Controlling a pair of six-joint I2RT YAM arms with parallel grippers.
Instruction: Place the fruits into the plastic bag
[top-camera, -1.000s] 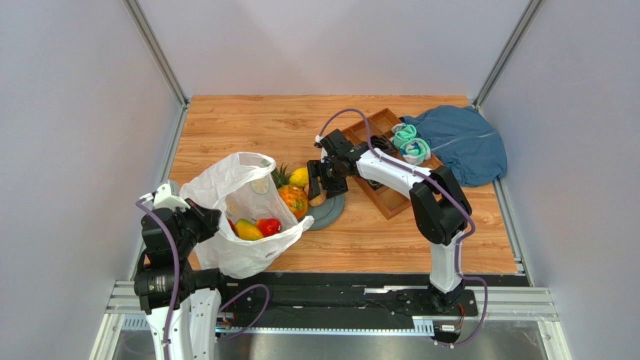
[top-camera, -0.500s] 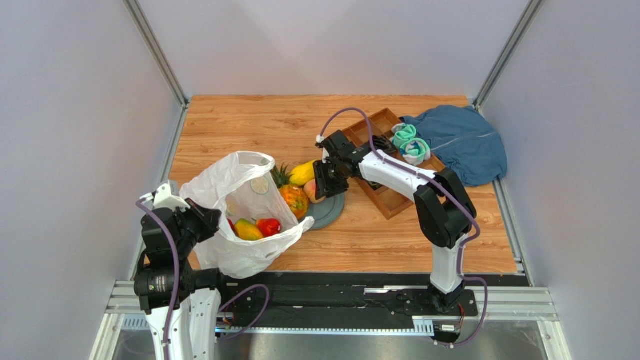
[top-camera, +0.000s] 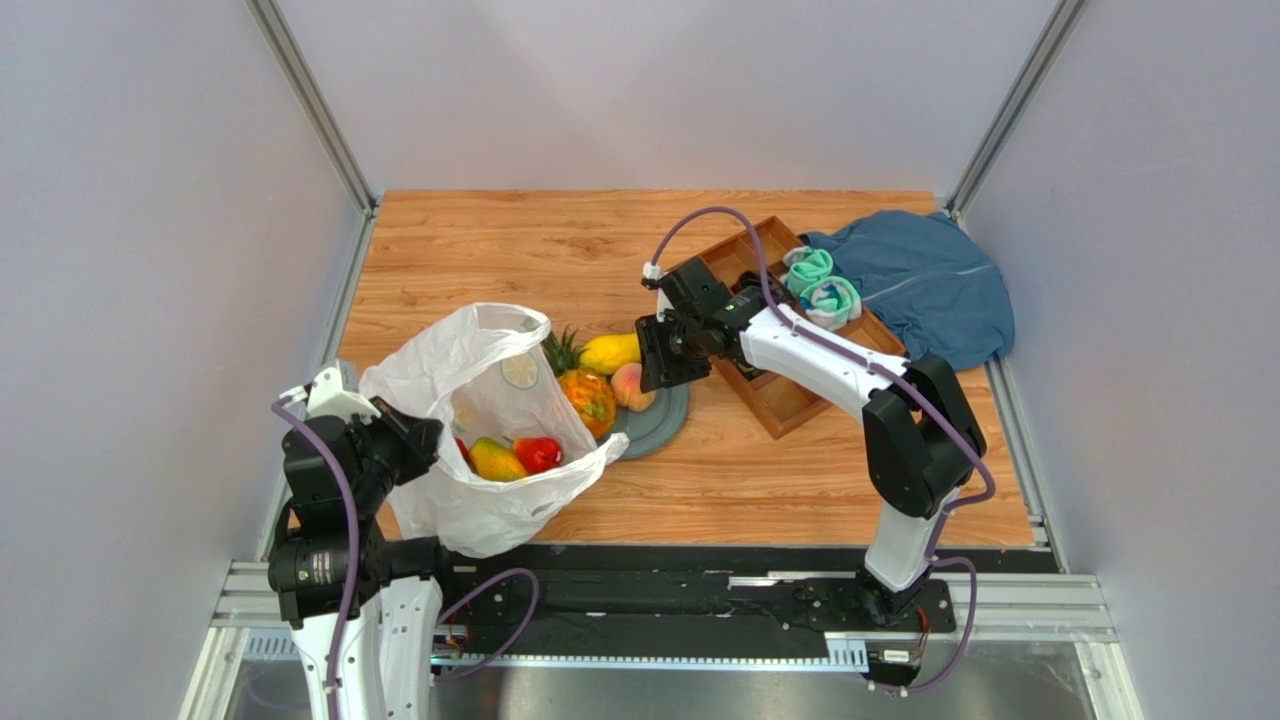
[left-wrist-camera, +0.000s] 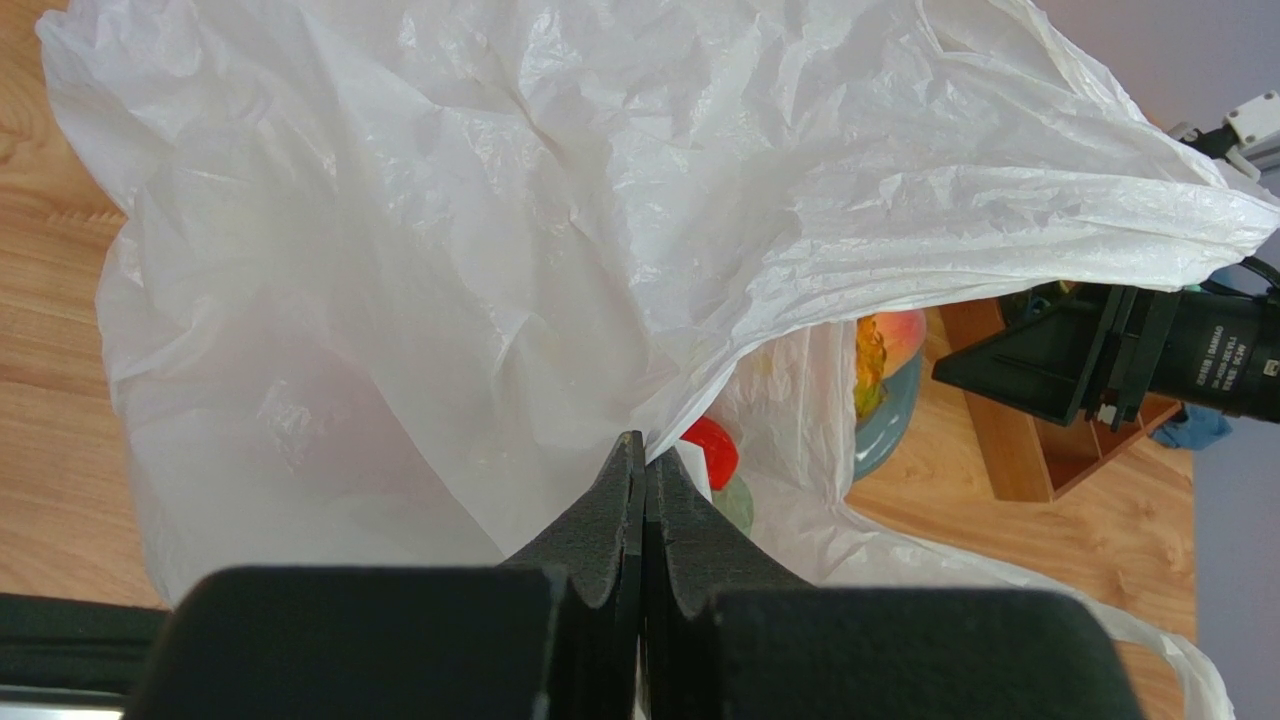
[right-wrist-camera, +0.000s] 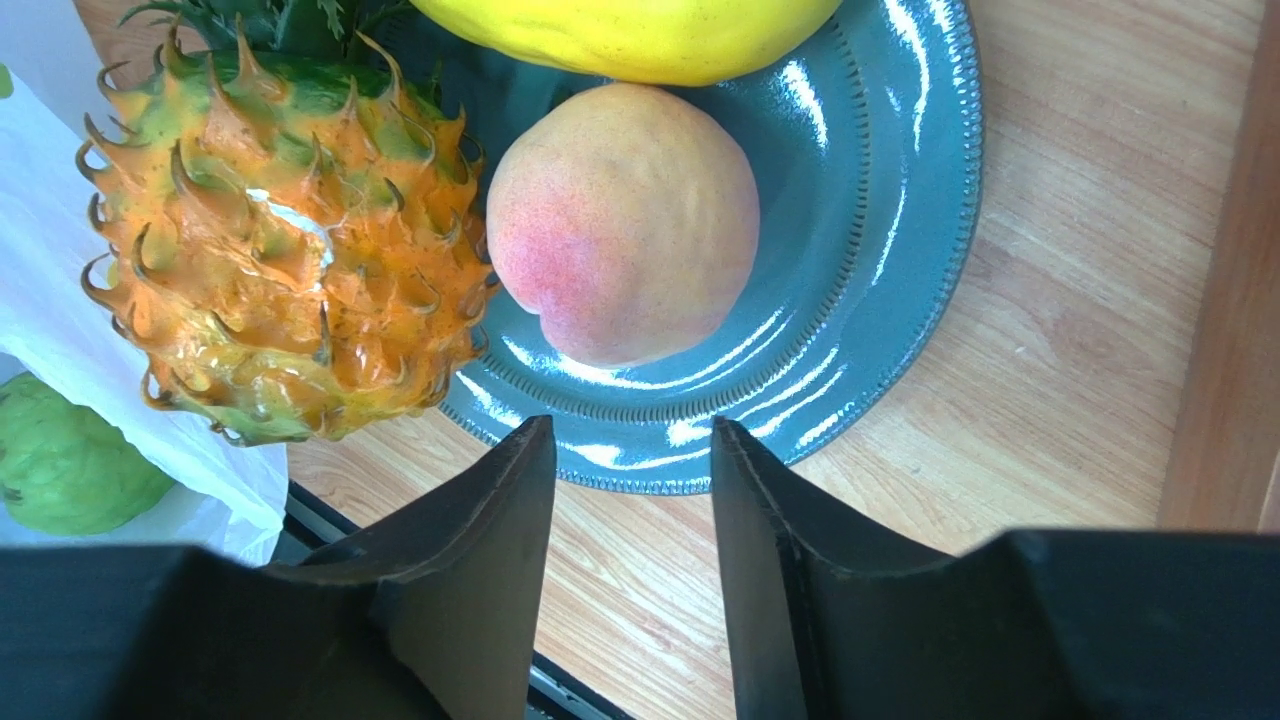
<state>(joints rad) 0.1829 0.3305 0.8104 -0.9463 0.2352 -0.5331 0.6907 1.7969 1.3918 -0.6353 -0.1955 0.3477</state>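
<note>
- Over the teal plate (right-wrist-camera: 887, 225) hangs the right hand (right-wrist-camera: 631, 435), its two fingers parted with nothing between them.
- The peach (right-wrist-camera: 624, 225) rests on the plate dead ahead of that gap, just beyond the fingertips. Being round, it offers no long axis to line up with.
- The pineapple (right-wrist-camera: 286, 285) sits just beside the peach on the bag side, overhanging the plate's rim. Its crown points away from the hand, so its long axis runs roughly along the line of reach.
- Past the peach, the yellow fruit (right-wrist-camera: 631, 30) lies with its long axis across the fingers' path.
- At the near left, the left hand (left-wrist-camera: 643, 450) is clamped tight on a fold of the plastic bag (top-camera: 451, 383), holding its mouth up and open.
- The bag stands on the desk (top-camera: 496, 255) at the robot's left of the plate, its lip right next to the pineapple. A mango (top-camera: 493, 459) and a red fruit (top-camera: 538, 452) lie inside, and a green fruit (right-wrist-camera: 68, 458) shows at the bag's edge.
- The right arm is plainly the nearer to the three fruits on the plate, and the left is busy with the bag. The coming move therefore looks to be a short advance onto the peach, a close, then a carry leftward and nearer to the open mouth.
- A wooden tray (top-camera: 766, 375), rolled socks (top-camera: 819, 285) and a blue cloth (top-camera: 932, 293) lie off to the right, apart from the work.
</note>
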